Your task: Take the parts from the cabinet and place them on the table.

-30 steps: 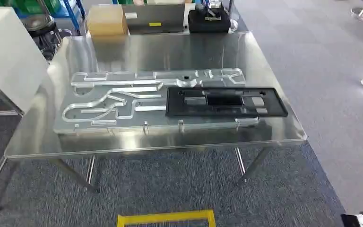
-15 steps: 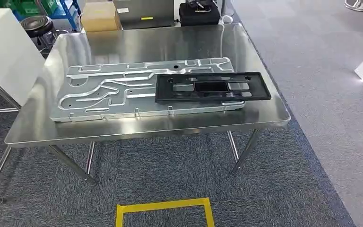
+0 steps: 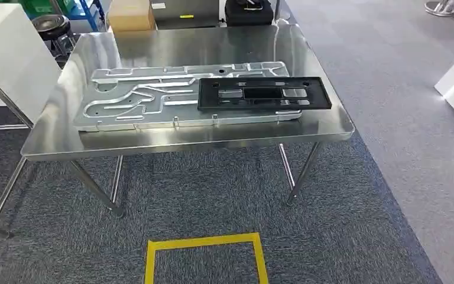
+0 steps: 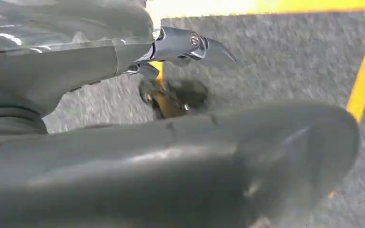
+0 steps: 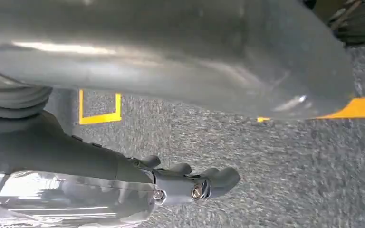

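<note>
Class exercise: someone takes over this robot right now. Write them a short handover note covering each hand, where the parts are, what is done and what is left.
Left hand: holds nothing, hanging over the carpet.
Right hand: holds nothing, also hanging over the carpet.
Parts: a silver plate lies flat on the steel table; a black frame lies on the plate's right end.
Done: these two parts are on the table.
Left: the inside of the cabinet is out of sight, so I cannot tell whether more parts wait there.

On the shiny steel table (image 3: 171,148), the wide silver machined plate (image 3: 148,97) and the black rectangular frame (image 3: 264,94) lying partly over it fill the middle. I see bare steel along the near edge, the far strip and the left end. A white cabinet (image 3: 6,53) crowds the table's left corner.
</note>
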{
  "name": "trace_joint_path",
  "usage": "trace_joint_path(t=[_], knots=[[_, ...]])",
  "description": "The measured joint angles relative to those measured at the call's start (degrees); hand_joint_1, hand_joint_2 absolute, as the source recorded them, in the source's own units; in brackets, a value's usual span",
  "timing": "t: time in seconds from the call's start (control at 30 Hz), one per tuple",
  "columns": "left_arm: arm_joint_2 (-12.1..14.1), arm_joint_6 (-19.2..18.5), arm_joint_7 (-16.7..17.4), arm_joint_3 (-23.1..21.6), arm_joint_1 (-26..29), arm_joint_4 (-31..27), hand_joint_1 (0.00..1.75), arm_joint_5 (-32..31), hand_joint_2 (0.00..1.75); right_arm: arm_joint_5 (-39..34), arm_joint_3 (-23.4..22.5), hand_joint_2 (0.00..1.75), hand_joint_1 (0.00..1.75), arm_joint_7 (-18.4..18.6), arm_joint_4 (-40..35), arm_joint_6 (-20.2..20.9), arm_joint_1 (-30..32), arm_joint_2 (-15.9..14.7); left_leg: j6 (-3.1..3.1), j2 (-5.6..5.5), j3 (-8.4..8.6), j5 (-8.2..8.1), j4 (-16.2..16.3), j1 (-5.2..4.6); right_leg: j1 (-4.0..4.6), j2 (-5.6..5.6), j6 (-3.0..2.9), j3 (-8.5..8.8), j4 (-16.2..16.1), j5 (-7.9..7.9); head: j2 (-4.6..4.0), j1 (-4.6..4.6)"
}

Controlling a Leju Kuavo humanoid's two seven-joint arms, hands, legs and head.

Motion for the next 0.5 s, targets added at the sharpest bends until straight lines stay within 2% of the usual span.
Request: trace_joint_path(t=[0.03,0.07,0.1,0.13,0.17,0.2,0.23,0.27,0.3,0.33,0.37,0.43,0.47,0.5], knots=[[0.02,-0.02,-0.02,-0.13,0.00,0.00,0.00,-0.09,0.00,-0.05,0.00,0.00,0.00,-0.09,0.04,0.00,-0.03,-0.07,0.30,0.01,-0.89,0.75,0.01,0.00,-0.10,0.01,0.16,-0.95,3.47,-4.22,0.00,0.00],[0.02,-0.07,-0.02,-0.22,0.04,0.00,0.00,-0.15,0.00,-0.09,0.00,0.00,0.00,-0.29,0.07,0.00,-0.01,-0.20,0.35,-0.01,-1.74,1.43,0.02,-0.03,-0.21,0.03,0.42,-1.84,7.54,-7.73,0.00,0.00],[0.02,-0.11,-0.02,-0.29,0.06,0.00,0.00,-0.33,0.00,-0.11,-0.02,0.00,0.00,-0.50,0.15,0.02,-0.03,-0.26,0.32,0.01,-2.77,2.14,0.12,-0.09,-0.33,0.03,0.65,-2.67,11.92,-10.04,0.00,0.00],[0.02,-0.17,-0.02,-0.35,0.06,0.00,0.00,-0.46,0.00,-0.18,0.00,0.00,0.00,-0.66,0.20,0.04,-0.06,-0.26,0.23,0.04,-3.70,2.81,0.30,-0.13,-0.42,0.02,0.79,-2.94,14.97,-10.35,0.00,0.00],[0.02,-0.20,-0.02,-0.37,0.06,0.00,0.00,-0.46,0.00,-0.26,0.00,0.00,0.00,-0.74,0.22,0.07,-0.06,-0.31,0.08,0.06,-4.72,3.42,0.51,-0.13,-0.45,0.02,0.87,-2.33,16.03,-8.97,0.00,0.00],[0.02,-0.22,-0.02,-0.39,0.03,0.00,0.00,-0.50,0.00,-0.37,0.00,0.00,0.00,-0.79,0.26,0.07,-0.05,-0.41,-0.08,0.11,-5.81,4.03,0.88,-0.09,-0.47,0.01,0.87,-0.46,14.70,-6.35,0.00,0.00],[0.00,-0.24,-0.02,-0.42,0.02,0.00,0.00,-0.50,0.00,-0.42,0.00,0.00,0.00,-0.81,0.28,0.09,-0.08,-0.48,-0.25,0.11,-6.88,4.50,1.30,-0.06,-0.48,0.01,0.74,2.46,11.29,-4.17,0.00,0.00],[0.00,-0.24,-0.02,-0.44,0.01,0.00,0.00,-0.50,0.00,-0.42,0.00,0.00,0.00,-0.83,0.28,0.09,-0.17,-0.61,-0.41,0.08,-7.81,4.90,1.77,-0.05,-0.47,0.02,0.52,6.09,6.51,-3.44,0.00,0.00],[-0.04,-0.24,-0.02,-0.46,-0.04,0.00,0.00,-0.52,0.00,-0.42,-0.02,0.00,0.00,-0.83,0.31,0.07,-0.35,-0.74,-0.66,0.06,-8.41,5.30,2.35,-0.08,-0.42,0.05,0.15,10.31,0.86,-4.79,0.00,0.00],[-0.07,-0.24,-0.11,-0.50,-0.01,0.00,0.00,-0.52,0.00,-0.39,0.00,0.00,0.00,-0.83,0.31,0.02,-0.55,-0.79,-0.98,0.02,-9.06,5.50,2.74,-0.35,0.01,0.07,-0.13,12.70,-3.58,-6.49,0.00,0.00],[-0.07,-0.24,-0.22,-0.53,-0.02,0.00,0.00,-0.55,0.00,-0.31,0.00,0.00,0.00,-0.74,0.35,-0.02,-0.62,-0.81,-1.41,0.08,-9.20,6.14,2.81,-0.33,0.05,0.05,-0.46,12.46,-3.93,-6.85,0.00,0.00],[-0.07,-0.24,-0.37,-0.55,-0.07,0.00,0.00,-0.61,0.00,0.06,0.00,0.00,0.00,-0.40,0.55,-0.11,-0.54,-0.79,-2.11,0.10,-9.36,7.20,2.56,-0.10,0.30,0.05,-1.24,11.87,-3.77,-6.11,0.00,0.00],[-0.02,-0.24,-0.44,-0.57,0.07,0.00,0.00,-0.63,0.00,0.15,0.00,0.00,0.00,-0.09,0.65,-0.09,-0.37,-0.74,-2.47,-0.04,-9.73,7.25,2.84,-0.18,-0.38,-0.24,-1.82,11.42,-4.33,-5.22,0.00,0.00],[0.02,-0.24,-0.52,-0.59,0.13,0.00,0.00,-0.63,0.00,0.28,0.02,0.00,0.00,0.08,0.79,-0.05,-0.46,-0.72,-2.70,-0.36,-10.41,5.00,3.98,0.00,-0.27,-0.48,-2.25,10.79,-4.19,-4.62,0.00,-0.02]])
